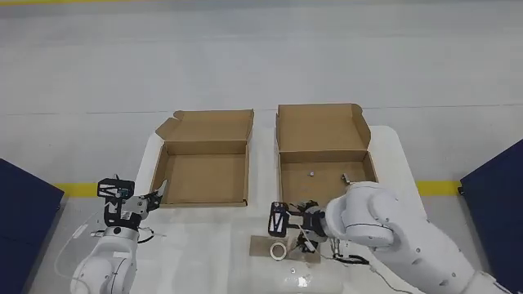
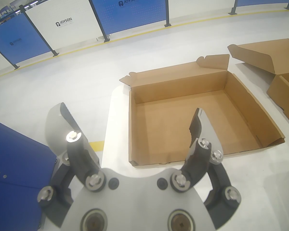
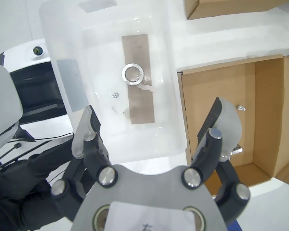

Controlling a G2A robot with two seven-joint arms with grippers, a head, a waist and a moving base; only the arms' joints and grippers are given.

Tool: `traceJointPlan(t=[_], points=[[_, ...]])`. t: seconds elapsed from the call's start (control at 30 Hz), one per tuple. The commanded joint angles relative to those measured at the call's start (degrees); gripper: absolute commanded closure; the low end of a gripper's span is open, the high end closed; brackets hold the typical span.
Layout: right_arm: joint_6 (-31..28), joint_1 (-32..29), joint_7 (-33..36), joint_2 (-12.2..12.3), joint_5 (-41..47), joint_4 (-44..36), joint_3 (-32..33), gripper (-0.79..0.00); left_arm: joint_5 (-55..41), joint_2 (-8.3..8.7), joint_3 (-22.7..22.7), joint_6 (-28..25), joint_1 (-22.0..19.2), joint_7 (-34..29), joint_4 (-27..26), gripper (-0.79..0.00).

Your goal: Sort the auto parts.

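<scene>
Closest to me on the bench (image 1: pixel 212 229) sat the clear tub (image 3: pixel 134 8). It had a metal ring (image 3: pixel 133 73) lying on a grey strip (image 3: pixel 139 97) stuck to its floor, and a small bolt (image 3: pixel 115 95) loose just beside that strip. My right pincer (image 3: pixel 153 108) hung over the tub's box-side end, jaws spread wide and gripping nothing. Off to the side, my left pincer (image 2: pixel 129 109) was also released with nothing in it, sitting by the near corner of the left box (image 2: pixel 163 121). Further back the two cardboard boxes lay side by side with their lids flipped up. The right box (image 3: pixel 219 133) held a second bolt (image 3: pixel 240 108) and a shiny metal piece (image 3: pixel 236 150), which was partly hidden behind my own finger.
</scene>
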Motion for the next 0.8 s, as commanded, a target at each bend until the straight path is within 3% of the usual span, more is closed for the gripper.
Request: traceJointPlan(t=[0.0, 0.1, 0.37, 0.77], points=[[1.3, 3.4, 1.3, 0.9, 2.8, 0.1, -4.3, -0.785, 0.0, 0.0, 0.0, 0.0, 0.0, 0.0, 0.0, -0.785], [4.1, 9.2, 4.1, 2.0, 7.3, 1.4, -12.5, -0.785, 0.0, 0.0, 0.0, 0.0, 0.0, 0.0, 0.0, -0.785], [4.0, 8.9, 3.8, 2.0, 6.6, 1.4, -12.8, -0.785, 0.0, 0.0, 0.0, 0.0, 0.0, 0.0, 0.0, -0.785], [5.2, 10.3, 5.2, 1.3, 3.8, 1.8, -19.1, -0.785, 0.0, 0.0, 0.0, 0.0, 0.0, 0.0, 0.0, -0.785]])
